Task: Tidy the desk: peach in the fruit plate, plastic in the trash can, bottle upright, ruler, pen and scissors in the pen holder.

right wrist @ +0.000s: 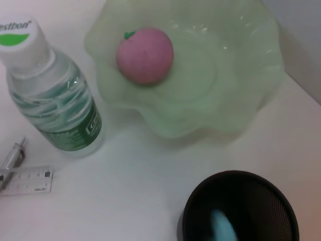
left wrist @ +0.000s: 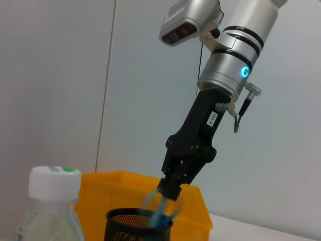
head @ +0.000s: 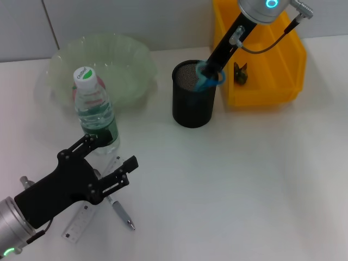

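The pink peach point(right wrist: 145, 54) lies in the green fruit plate point(head: 130, 60). The water bottle point(head: 95, 109) stands upright in front of the plate. My right gripper point(head: 207, 69) is at the rim of the black mesh pen holder point(head: 193, 103), shut on the blue scissors point(head: 211, 79), whose blades hang inside the holder. My left gripper point(head: 115, 149) is open and empty, well above the clear ruler point(head: 80, 218) and the pen point(head: 123, 213) lying on the desk.
The yellow bin point(head: 272, 81) stands just to the right of the pen holder, with a dark crumpled piece point(head: 240, 74) inside it. The white desk stretches to the right and front of the holder.
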`<state>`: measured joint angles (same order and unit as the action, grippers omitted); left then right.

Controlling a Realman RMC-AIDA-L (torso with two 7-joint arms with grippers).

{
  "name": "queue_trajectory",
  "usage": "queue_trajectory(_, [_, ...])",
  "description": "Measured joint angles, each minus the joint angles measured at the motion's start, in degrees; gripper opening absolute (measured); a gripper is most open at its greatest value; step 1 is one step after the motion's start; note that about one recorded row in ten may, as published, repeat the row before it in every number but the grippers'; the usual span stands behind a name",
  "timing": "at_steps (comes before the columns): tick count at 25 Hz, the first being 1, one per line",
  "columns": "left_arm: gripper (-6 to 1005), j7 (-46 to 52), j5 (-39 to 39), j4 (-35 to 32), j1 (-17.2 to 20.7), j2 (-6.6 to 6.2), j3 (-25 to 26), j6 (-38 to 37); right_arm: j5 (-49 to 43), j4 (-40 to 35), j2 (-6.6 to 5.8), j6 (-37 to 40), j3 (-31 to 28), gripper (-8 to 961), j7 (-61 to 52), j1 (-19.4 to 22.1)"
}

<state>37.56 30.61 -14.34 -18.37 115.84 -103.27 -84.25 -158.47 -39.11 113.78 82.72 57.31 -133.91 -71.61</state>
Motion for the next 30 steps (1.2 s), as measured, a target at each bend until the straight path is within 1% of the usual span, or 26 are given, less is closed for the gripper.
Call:
queue_trajectory(4, [813,0.2,0.0,0.0,-0.1,-0.05,0.0,0.0,-0.1,-0.6,0.57,0.0,0.0,228,-0.5,0.4])
queue_trajectory(7, [813,0.2,0.1,0.0,-0.1,-0.07,0.0,0.0,-0.3,-2.5,1.33,-0.1,0.0,233,-0.6,1.2])
queue_trajectory(9, [813,0.4,0.2,0.0,-0.2,-0.09,0.0,0.0,-0.3,-5.6,2.07,0.0,0.0,236,-0.6,2.3])
queue_trajectory(11, [813,0.7,0.2,0.0,-0.2,-0.24,0.0,0.0,-0.2,-9.5,2.98,1.2,0.0,326,-0.6,3.9])
queue_trajectory(12, [813,1.1,0.3,0.0,-0.3,-0.35,0.0,0.0,0.2,-15.1,4.01,3.2,0.0,372,-0.6,6.1])
queue_trajectory(13, [813,1.1,0.3,0.0,-0.3,-0.35,0.0,0.0,0.2,-15.1,4.01,3.2,0.0,417,-0.6,6.1])
queue_trajectory(15, [812,1.5,0.3,0.0,-0.3,-0.49,0.0,0.0,1.7,-22.4,5.02,5.5,0.0,496,-0.3,9.9])
queue_trajectory(16, [812,1.8,0.3,0.0,-0.4,-0.60,0.0,0.0,3.4,-25.9,5.27,6.5,0.1,530,-0.2,12.3])
queue_trajectory(17, [812,2.1,0.3,0.0,-0.4,-0.69,0.0,0.0,7.9,-31.3,5.24,7.9,0.4,564,0.0,16.7])
queue_trajectory(18, [812,2.1,0.3,0.0,-0.4,-0.69,0.0,0.0,7.9,-31.3,5.24,7.9,0.4,598,0.0,16.7])
queue_trajectory(19, [812,3.1,0.3,0.0,-0.4,-1.20,-0.2,0.0,11.1,-33.9,5.11,8.7,0.3,632,0.2,19.4])
queue_trajectory(21, [812,4.0,0.4,0.0,-0.6,-1.66,-0.4,-0.1,18.5,-38.5,4.76,9.9,-0.3,632,1.9,25.4])
queue_trajectory(22, [812,4.0,0.4,0.0,-0.6,-1.66,-0.4,-0.1,26.3,-40.9,4.65,10.3,-1.3,632,5.8,31.6])
queue_trajectory(23, [812,4.5,0.7,0.0,-0.6,-1.78,-0.5,-0.1,26.3,-40.9,4.65,10.3,-1.3,632,5.8,31.6])
queue_trajectory(25, [812,6.0,2.5,-0.4,-0.7,-2.44,0.0,-0.1,34.5,-40.9,4.78,10.4,-3.1,632,11.5,37.7])
queue_trajectory(26, [812,6.2,2.8,-0.5,-0.8,-2.55,0.0,-0.1,38.3,-40.1,4.89,10.4,-4.0,632,14.9,40.4])
queue_trajectory(27, [812,6.2,2.8,-0.5,-0.8,-2.55,0.0,-0.1,45.3,-36.2,4.91,11.0,-5.3,633,22.2,45.1])
queue_trajectory(28, [812,6.5,3.1,-0.6,-0.9,-2.76,0.1,-0.1,45.3,-36.2,4.91,11.0,-5.3,633,22.2,45.1])
queue_trajectory(29, [812,6.5,3.1,-0.6,-0.9,-2.76,0.1,-0.1,48.4,-33.9,4.84,11.5,-5.8,633,26.6,47.1])
queue_trajectory(30, [812,7.9,4.0,-0.6,-1.3,-3.33,0.1,-0.2,51.0,-30.4,4.68,12.1,-6.5,633,31.9,49.1])
